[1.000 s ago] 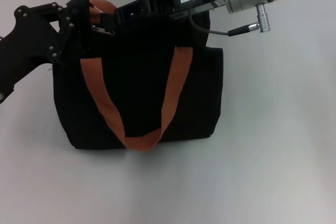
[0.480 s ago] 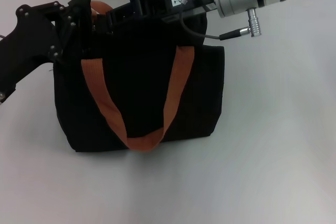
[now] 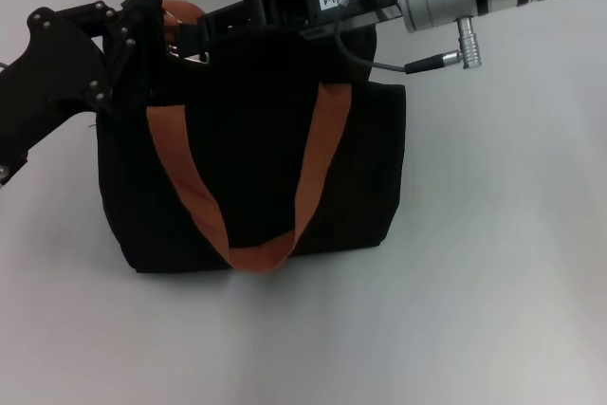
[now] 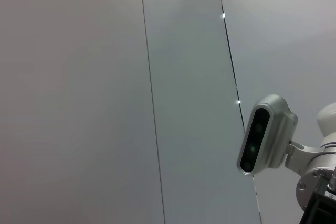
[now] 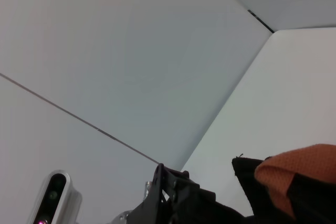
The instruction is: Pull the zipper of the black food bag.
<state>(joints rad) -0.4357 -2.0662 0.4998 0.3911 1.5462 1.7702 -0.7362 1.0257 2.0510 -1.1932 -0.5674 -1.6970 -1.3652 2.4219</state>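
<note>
The right gripper [image 3: 204, 33] reached across the top of the black food bag [image 3: 256, 177] to its upper left corner, where a small silver glint of the zipper [image 3: 194, 57] showed just beneath its tip; whether its fingers were clenched on the tab or released could not be told. The left gripper [image 3: 142, 30] pressed against the same corner of the bag from the outer side, beside the far orange-brown strap [image 3: 180, 12], and its fingers' state could not be told either.

The bag stood upright on the white table [image 3: 493, 263], its near orange-brown handle [image 3: 248, 187] hanging in a loop down the front face. Its top edge lay hidden under the right arm, so nothing of the inside could be made out.

In the right wrist view, a corner of the bag with orange webbing [image 5: 294, 174] appeared close beside the other arm's dark linkage [image 5: 178, 198].
</note>
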